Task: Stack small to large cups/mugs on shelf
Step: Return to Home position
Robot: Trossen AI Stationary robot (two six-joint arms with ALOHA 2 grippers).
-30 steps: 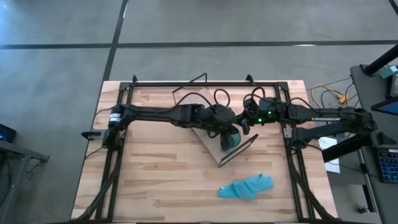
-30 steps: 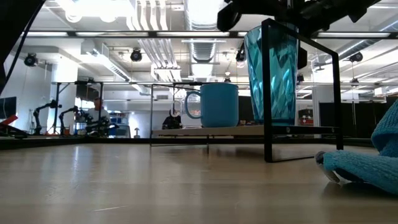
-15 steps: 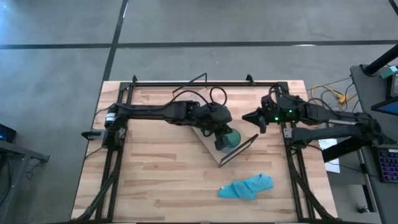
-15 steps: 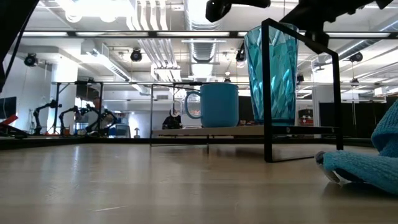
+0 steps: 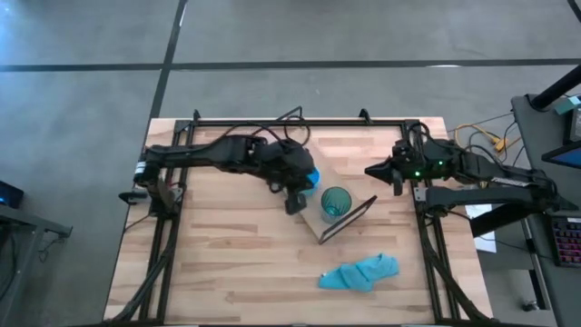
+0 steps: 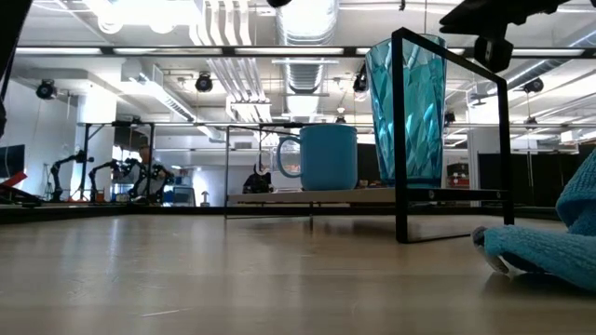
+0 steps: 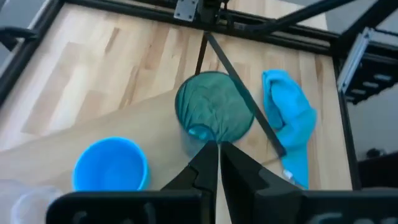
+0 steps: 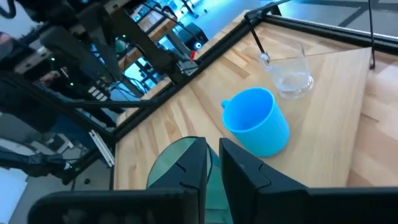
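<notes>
The shelf point(image 5: 349, 213), a light-wood board with black wire ends, lies slantwise on the table's middle. The teal-green tumbler point(image 5: 335, 202) stands upright on the shelf's near right end. The blue mug point(image 5: 312, 173) stands upright beside it at the board's middle, and the clear glass cup point(image 8: 289, 71) stands at the far end. In the low view the tumbler point(image 6: 405, 112) and the mug point(image 6: 326, 156) rest on the board by their bases. My left gripper point(image 5: 292, 207) is shut and empty, above the table left of the tumbler. My right gripper point(image 5: 368, 170) is shut and empty, right of the shelf.
A crumpled blue cloth point(image 5: 359, 272) lies on the table near its front edge, right of the middle. Black frame rails point(image 5: 300, 121) run along the table's far, left and right edges. Bare wood shows left of the shelf point(image 5: 227, 245).
My left gripper has drawn back from the tumbler toward the table's left. My right gripper has drawn back from the tumbler toward the table's right edge. The tumbler, the mug and the shelf have stayed where they were.
</notes>
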